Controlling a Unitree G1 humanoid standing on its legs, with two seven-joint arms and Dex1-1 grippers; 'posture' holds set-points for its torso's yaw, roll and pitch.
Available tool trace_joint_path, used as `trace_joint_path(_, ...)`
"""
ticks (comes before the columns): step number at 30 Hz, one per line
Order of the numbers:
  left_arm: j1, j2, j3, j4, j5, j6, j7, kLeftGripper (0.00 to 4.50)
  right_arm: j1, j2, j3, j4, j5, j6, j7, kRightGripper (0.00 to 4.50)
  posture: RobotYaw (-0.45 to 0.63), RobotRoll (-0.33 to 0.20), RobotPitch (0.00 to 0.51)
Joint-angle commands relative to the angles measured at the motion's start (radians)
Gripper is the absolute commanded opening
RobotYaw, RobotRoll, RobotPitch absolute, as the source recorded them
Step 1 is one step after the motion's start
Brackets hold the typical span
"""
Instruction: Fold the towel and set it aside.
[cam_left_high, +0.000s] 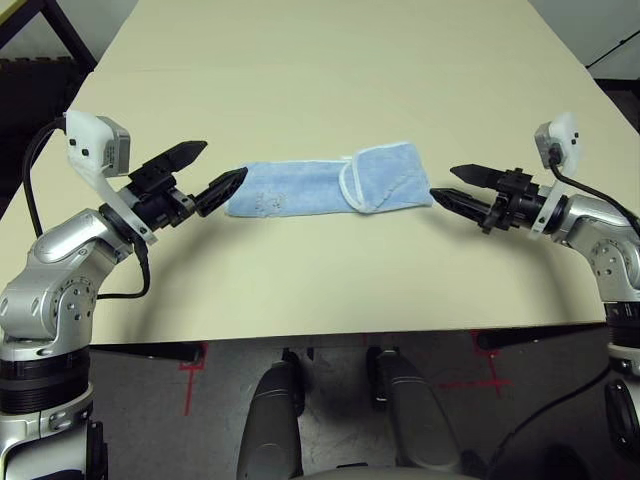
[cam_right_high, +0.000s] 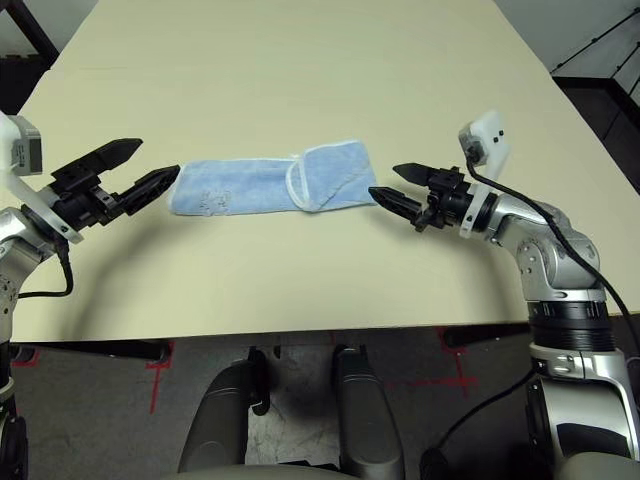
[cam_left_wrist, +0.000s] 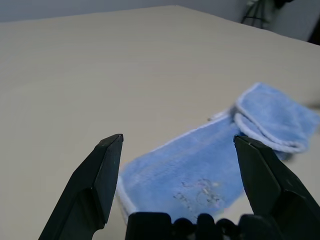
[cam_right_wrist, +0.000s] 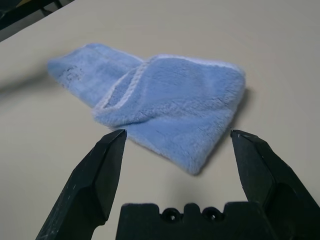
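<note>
1. Both hands hang wide open and hold nothing: the left hand just off the towel's left end, the right hand just off its right end.
2. The towel lies mid-tabletop as a long light-blue strip, white-edged, its right end folded back over itself.

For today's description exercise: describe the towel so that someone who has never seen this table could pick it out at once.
On the beige table, look midway between the two open end effectors. There lies the towel, a long light-blue terry strip. Its white-edged right end is folded back over itself, and a faint dark motif marks its left end.
</note>
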Motion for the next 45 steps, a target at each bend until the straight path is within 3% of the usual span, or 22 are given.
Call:
trace_joint_path(1,-0.002,-0.011,0.017,-0.032,-0.008,0.050,0.053,4.50,0.030,-0.023,-0.009,-0.007,-0.003,-0.026,0.016,4.48,-0.16,0.000,0.223)
trace_joint_path(9,0.034,-0.017,0.040,-0.050,-0.003,0.167,0.153,4.50,0.030,-0.029,0.031,0.040,-0.096,-0.267,0.068,4.48,-0.16,0.000,0.208)
trace_joint_path(14,0.056,-0.039,0.036,-0.063,0.083,0.168,0.263,4.50,0.006,-0.021,0.045,0.119,-0.139,-0.405,0.108,4.48,-0.15,0.000,0.197)
trace_joint_path(27,0.092,-0.148,0.069,-0.153,-0.009,0.474,0.414,4.50,-0.015,0.000,0.083,0.261,-0.164,-0.637,0.247,4.48,-0.13,0.000,0.190)
trace_joint_path(38,-0.072,-0.303,0.183,-0.153,-0.060,0.753,0.576,4.50,-0.075,-0.007,0.091,0.375,-0.193,-0.726,0.289,4.48,-0.13,0.000,0.201)
trace_joint_path(45,-0.198,-0.420,0.279,-0.125,-0.034,0.897,0.645,4.50,-0.082,-0.003,0.084,0.393,-0.181,-0.732,0.303,4.48,-0.14,0.000,0.205)
